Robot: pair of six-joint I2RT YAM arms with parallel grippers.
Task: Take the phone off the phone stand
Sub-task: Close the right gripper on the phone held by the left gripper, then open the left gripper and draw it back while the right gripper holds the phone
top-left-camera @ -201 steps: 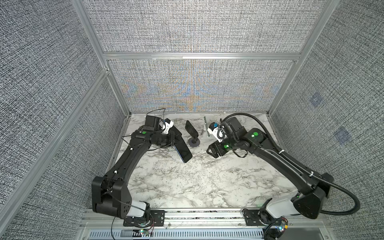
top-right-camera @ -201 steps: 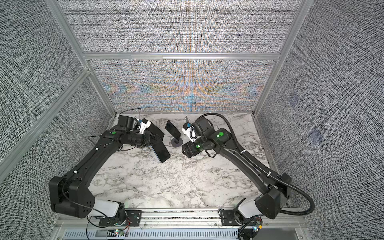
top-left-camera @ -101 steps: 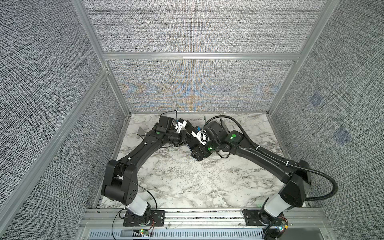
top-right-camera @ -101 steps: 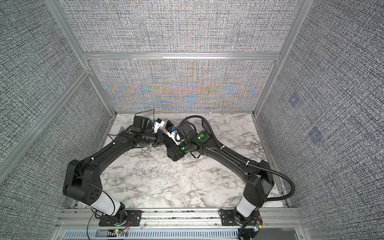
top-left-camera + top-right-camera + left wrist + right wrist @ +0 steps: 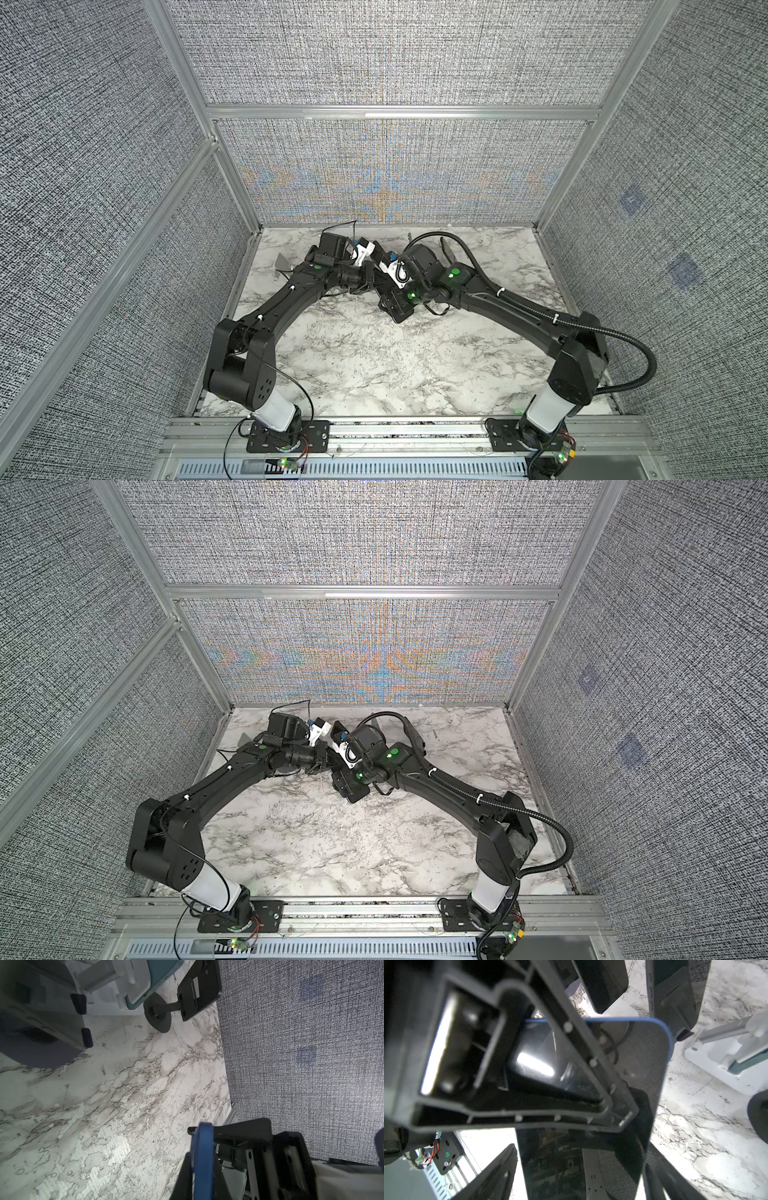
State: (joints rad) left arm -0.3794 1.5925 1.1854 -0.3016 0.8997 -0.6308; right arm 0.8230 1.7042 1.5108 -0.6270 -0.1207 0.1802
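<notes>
Above the rear middle of the table (image 5: 374, 374), the left gripper (image 5: 204, 1133) was clamped on the phone (image 5: 648, 1053), held apart from the black stand (image 5: 159, 1015), while the right gripper (image 5: 581, 1151) had fingers wide astride it, contact unclear.

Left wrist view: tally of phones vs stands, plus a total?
Phones: 3 (blue phone, teal phone, black phone)
Stands: 3 (grey stand, white stand, black stand)
Total: 6
</notes>
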